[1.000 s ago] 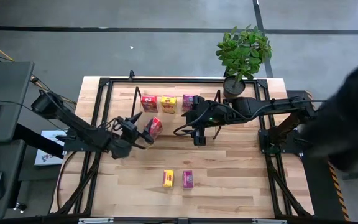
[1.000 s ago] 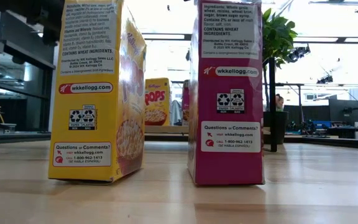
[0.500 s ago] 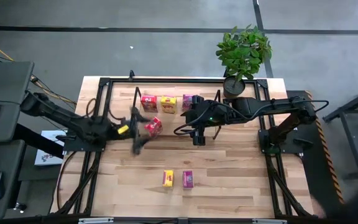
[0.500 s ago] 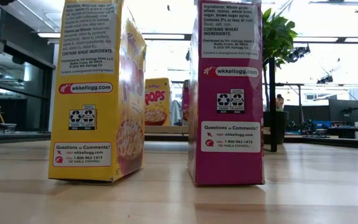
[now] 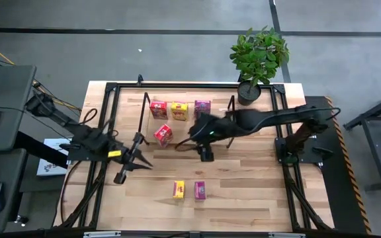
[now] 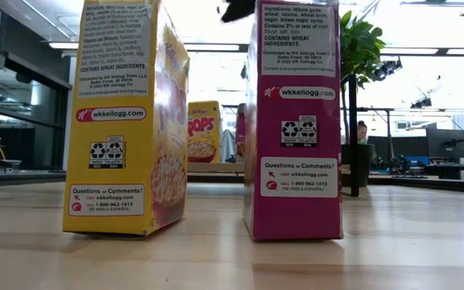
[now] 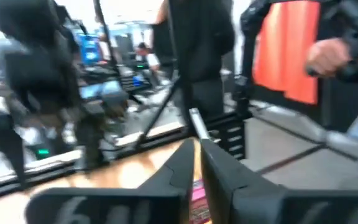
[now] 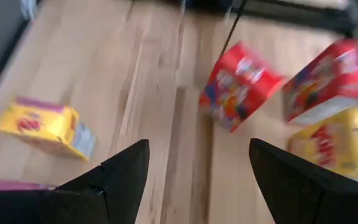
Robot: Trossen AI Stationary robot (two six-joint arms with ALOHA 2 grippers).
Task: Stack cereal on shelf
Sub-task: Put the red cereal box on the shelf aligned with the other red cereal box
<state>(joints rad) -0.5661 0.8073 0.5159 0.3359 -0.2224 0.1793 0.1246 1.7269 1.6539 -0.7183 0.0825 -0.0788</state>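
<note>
Light wooden tabletop (image 5: 243,178) is carrying a black-framed shelf (image 5: 220,114) along its far side, with a potted plant (image 5: 259,56) standing at the far right corner. Three cereal boxes are standing in a row on the shelf: red (image 5: 158,109), yellow (image 5: 179,110) and magenta (image 5: 202,108). A second red box (image 5: 163,135) is sitting tilted just in front of that row, touched by neither gripper. A yellow box (image 5: 178,190) and a magenta box (image 5: 200,190) are standing side by side near the front edge. The left gripper (image 5: 122,173) is hanging over the left part of the table, fingers pressed together and holding nothing. The right gripper (image 5: 206,155) is hovering mid-table with its fingers spread apart, also holding nothing.
</note>
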